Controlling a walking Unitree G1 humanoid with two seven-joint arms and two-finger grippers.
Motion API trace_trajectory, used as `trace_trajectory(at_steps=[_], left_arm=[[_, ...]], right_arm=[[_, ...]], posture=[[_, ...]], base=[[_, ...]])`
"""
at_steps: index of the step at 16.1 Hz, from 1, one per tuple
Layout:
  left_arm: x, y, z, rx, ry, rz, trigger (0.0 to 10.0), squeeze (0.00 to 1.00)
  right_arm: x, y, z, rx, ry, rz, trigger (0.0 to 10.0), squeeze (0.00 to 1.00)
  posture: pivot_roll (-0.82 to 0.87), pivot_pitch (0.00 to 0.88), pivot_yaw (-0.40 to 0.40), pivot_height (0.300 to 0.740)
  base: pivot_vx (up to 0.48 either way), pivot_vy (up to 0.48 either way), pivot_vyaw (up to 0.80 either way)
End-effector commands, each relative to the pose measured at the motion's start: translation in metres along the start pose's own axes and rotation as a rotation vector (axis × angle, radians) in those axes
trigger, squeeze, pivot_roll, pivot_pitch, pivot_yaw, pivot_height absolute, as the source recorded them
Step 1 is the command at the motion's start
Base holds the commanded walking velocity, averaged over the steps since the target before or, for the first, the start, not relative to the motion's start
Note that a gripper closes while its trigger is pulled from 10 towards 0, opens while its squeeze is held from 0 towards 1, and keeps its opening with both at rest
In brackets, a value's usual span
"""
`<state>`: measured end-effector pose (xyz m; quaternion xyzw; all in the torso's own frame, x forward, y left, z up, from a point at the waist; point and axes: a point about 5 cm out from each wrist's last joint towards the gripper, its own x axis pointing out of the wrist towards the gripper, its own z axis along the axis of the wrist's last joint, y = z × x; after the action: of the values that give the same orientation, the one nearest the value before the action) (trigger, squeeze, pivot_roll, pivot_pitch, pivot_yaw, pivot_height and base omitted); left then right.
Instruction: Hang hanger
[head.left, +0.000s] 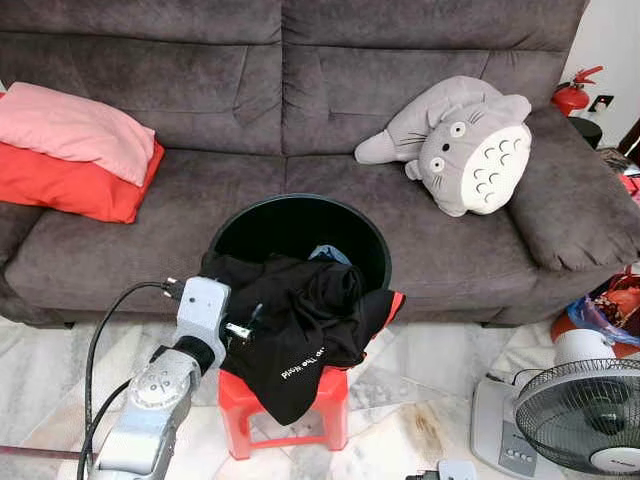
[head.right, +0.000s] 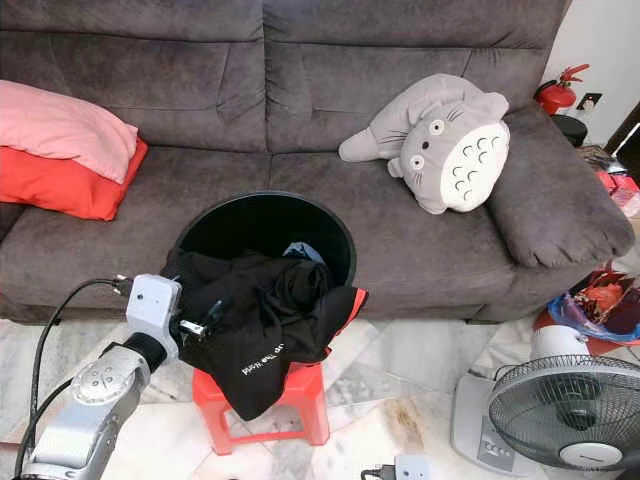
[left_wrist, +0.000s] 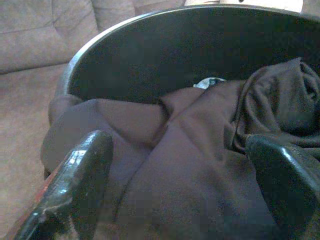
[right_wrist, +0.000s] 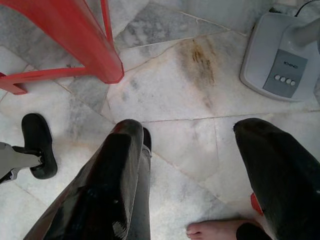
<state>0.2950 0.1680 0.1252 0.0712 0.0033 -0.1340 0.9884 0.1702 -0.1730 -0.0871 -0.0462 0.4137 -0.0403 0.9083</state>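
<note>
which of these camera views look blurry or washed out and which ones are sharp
Left and right eye views: sharp, evenly lit, black garment over the bucket readable. Left wrist view: soft, washed out, left gripper fingers blurred. Right wrist view: floor crisp, right gripper fingers blurred with glare.

Silver left arm (head.left: 150, 405), black cable (head.left: 100, 345), glossy black fingers (left_wrist: 75, 185).

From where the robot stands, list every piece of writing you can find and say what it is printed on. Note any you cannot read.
White lettering on the black garment draped over the black basket: upside down, reads "Up The World".
Small grey word on the fan base above its buttons: reads "KHIND".
Nothing else carries readable text.
</note>
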Motion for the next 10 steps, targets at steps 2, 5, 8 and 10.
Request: trace_trajectory(at_steps=[2, 5, 8, 10], left_arm=[[-0.002, 0.002, -0.011, 0.033, 0.074, 0.011, 10.0, 0.0], [-0.002, 0.002, -0.018, 0.039, 0.126, 0.019, 10.0, 0.0], [-0.002, 0.002, -0.021, 0.041, 0.154, 0.018, 7.0, 0.0], [-0.002, 0.001, -0.021, 0.047, 0.162, 0.01, 0.1, 0.0]], right_arm=[[-0.003, 0.0, -0.008, -0.007, 0.018, -0.005, 10.0, 0.0], [-0.003, 0.0, -0.008, -0.013, 0.018, -0.001, 10.0, 0.0], [-0.003, 0.0, -0.009, -0.016, 0.02, -0.001, 10.0, 0.0], [-0.003, 0.0, -0.009, -0.017, 0.02, -0.001, 10.0, 0.0]], posture=[[-0.04, 0.211, -0.022, 0.74], [-0.04, 0.214, -0.024, 0.74], [-0.04, 0.215, -0.024, 0.74], [-0.04, 0.215, -0.023, 0.74]], base=[[0.0, 0.0, 0.0], [0.0, 0.0, 0.0], [0.0, 0.0, 0.0], [0.0, 0.0, 0.0]])
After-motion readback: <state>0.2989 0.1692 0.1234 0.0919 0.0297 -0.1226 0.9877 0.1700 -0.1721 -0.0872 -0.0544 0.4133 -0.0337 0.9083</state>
